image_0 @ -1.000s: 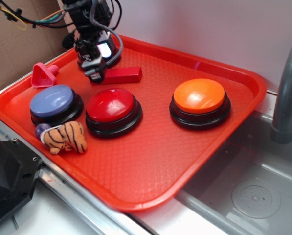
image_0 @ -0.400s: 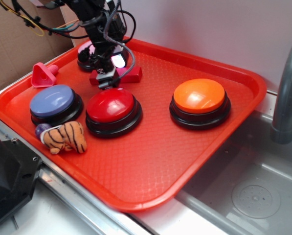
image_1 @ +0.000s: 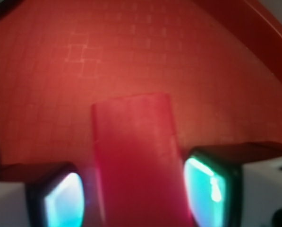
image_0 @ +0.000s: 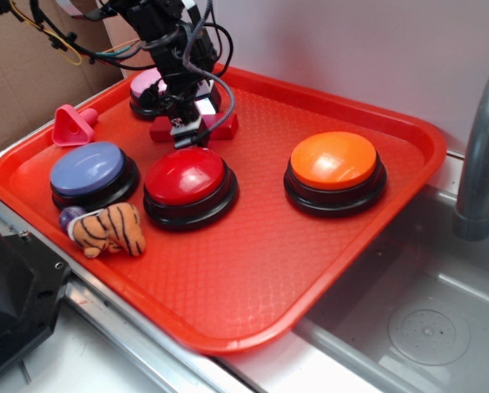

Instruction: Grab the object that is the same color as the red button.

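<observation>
The red button (image_0: 186, 175) sits on a black base near the tray's middle left. Just behind it lies the object, a dark-red bar-shaped block (image_0: 226, 127), flat on the red tray (image_0: 252, 270). My gripper (image_0: 187, 131) is down over the middle of the block and hides that part. In the wrist view the block (image_1: 136, 156) runs between my two fingers, and my gripper (image_1: 136, 201) straddles it, open. The left pad (image_1: 60, 201) shows a thin gap to the block. The right pad (image_1: 207, 187) is almost against it.
An orange button (image_0: 334, 161) stands to the right, a blue-purple button (image_0: 90, 169) to the left, and a pink button (image_0: 148, 85) behind the arm. A pink cone (image_0: 72, 124), a tiger toy (image_0: 106, 229) and a purple ball (image_0: 70, 217) lie at the left. A sink (image_0: 416, 327) and faucet (image_0: 482, 147) are at the right.
My gripper moved from the pink button at the back left, forward and right, and came down over the dark-red block. The block has not moved.
</observation>
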Robot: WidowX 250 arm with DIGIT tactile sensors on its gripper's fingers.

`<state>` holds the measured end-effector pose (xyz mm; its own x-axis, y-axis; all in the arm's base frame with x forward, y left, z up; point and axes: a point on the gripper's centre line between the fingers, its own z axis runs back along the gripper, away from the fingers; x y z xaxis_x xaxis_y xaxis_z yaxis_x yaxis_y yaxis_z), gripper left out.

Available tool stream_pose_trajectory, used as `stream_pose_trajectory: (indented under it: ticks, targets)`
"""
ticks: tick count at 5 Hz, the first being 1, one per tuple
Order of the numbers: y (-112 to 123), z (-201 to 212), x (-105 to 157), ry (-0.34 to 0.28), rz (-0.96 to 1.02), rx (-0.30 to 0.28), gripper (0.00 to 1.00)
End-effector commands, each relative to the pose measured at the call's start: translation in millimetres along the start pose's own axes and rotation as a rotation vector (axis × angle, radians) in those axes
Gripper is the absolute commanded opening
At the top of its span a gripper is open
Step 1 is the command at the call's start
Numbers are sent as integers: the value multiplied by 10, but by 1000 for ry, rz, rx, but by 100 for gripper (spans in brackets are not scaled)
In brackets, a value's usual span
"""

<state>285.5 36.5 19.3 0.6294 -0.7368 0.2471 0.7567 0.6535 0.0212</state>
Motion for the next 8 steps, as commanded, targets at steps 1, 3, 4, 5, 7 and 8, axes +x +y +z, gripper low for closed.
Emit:
stream_pose_trajectory:
  ticks: [1,3,4,5,7,8]
  targets:
    - [45,111,85,-10,38,28,0]
    - [-128,677,178,151,245,31,0]
    - [-319,1051,171,175,425,73,0]
    - [-489,1281,139,150,547,88,0]
    - [-776,1477,189,135,692,171,0]
    - [-790,1509,100,83,811,131,0]
